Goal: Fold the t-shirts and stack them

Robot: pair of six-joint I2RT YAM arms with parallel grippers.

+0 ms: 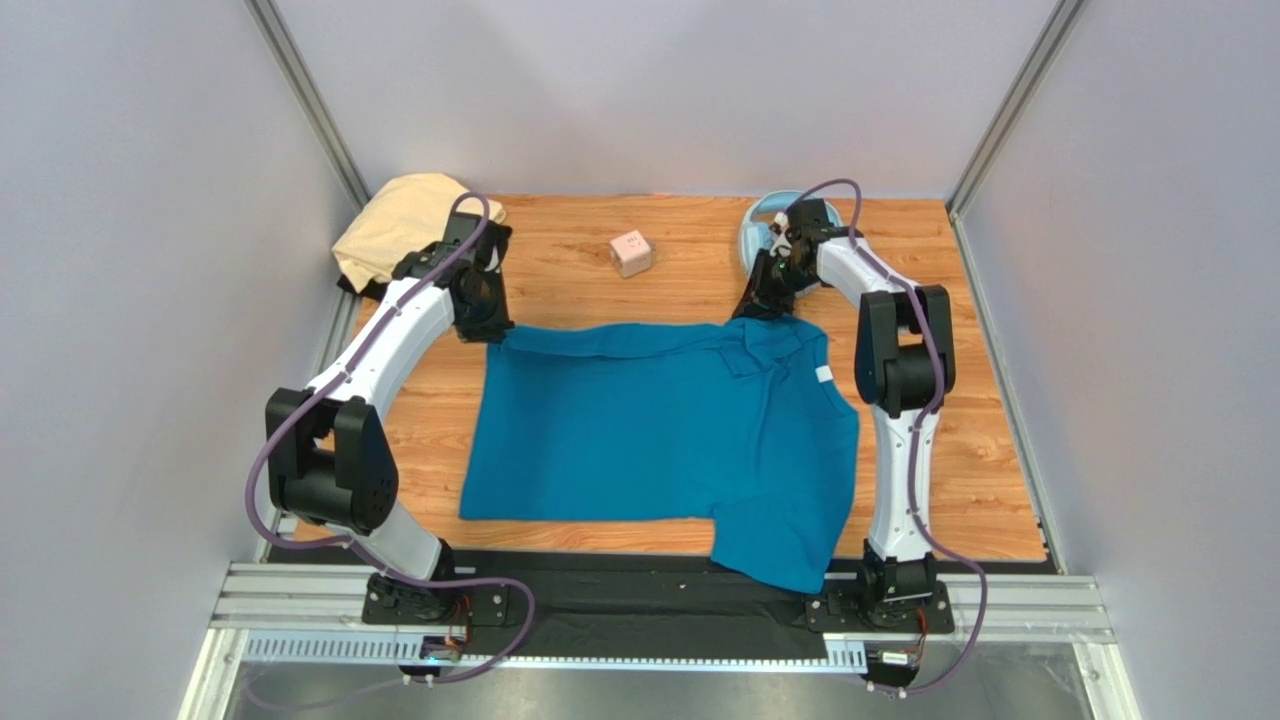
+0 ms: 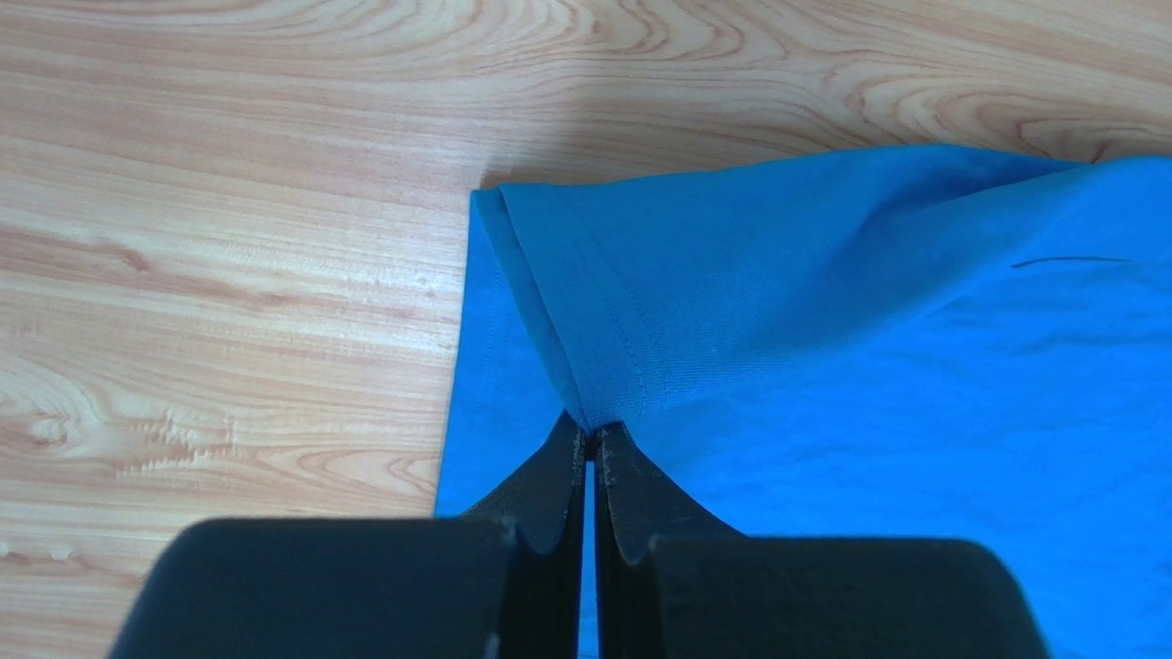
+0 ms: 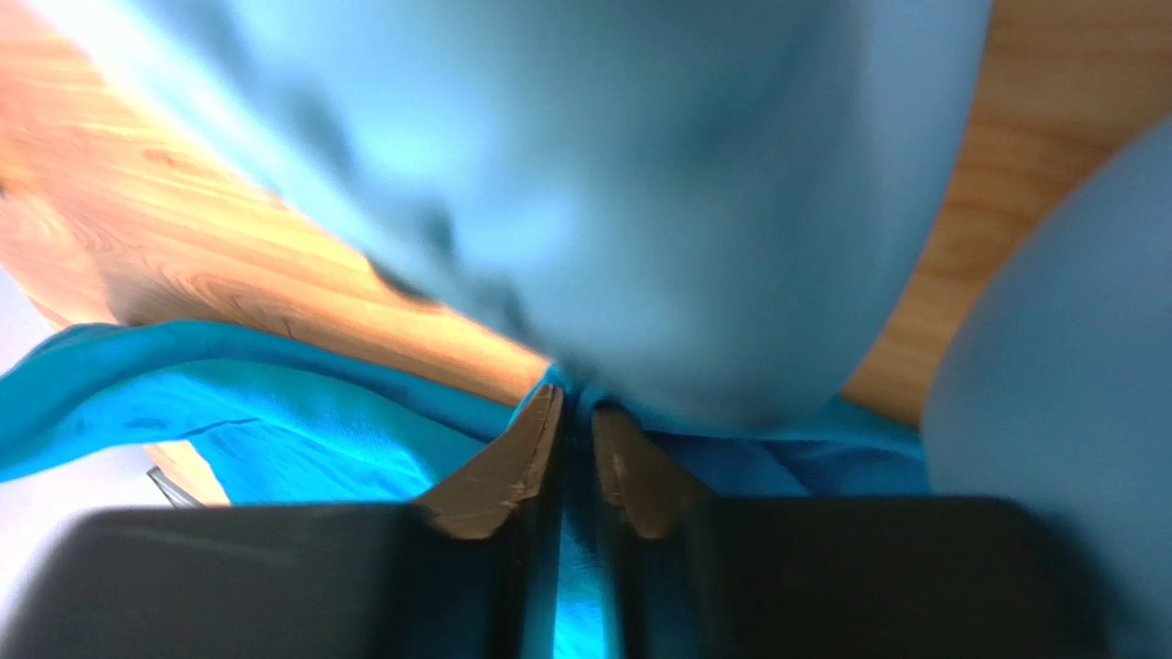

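The teal-blue t-shirt [image 1: 661, 435] lies spread across the middle of the wooden table, with a small white tag [image 1: 822, 374] near its right edge. One sleeve hangs over the near edge. My left gripper [image 1: 489, 318] is shut on the shirt's far left corner; in the left wrist view [image 2: 592, 437] the hem is pinched between the jaws and folded over. My right gripper [image 1: 763, 297] is slightly open at the shirt's far right part, with teal cloth between its jaws [image 3: 578, 401]. The pale tan t-shirt [image 1: 394, 213] lies bunched at the back left. I cannot make out the black t-shirt for sure.
Light-blue headphones [image 1: 763, 210] lie just behind my right gripper and fill the right wrist view as a blur [image 3: 660, 179]. A small pink cube [image 1: 633, 252] sits at the back middle. A black strip [image 1: 601, 582] runs along the near edge. Grey walls close in three sides.
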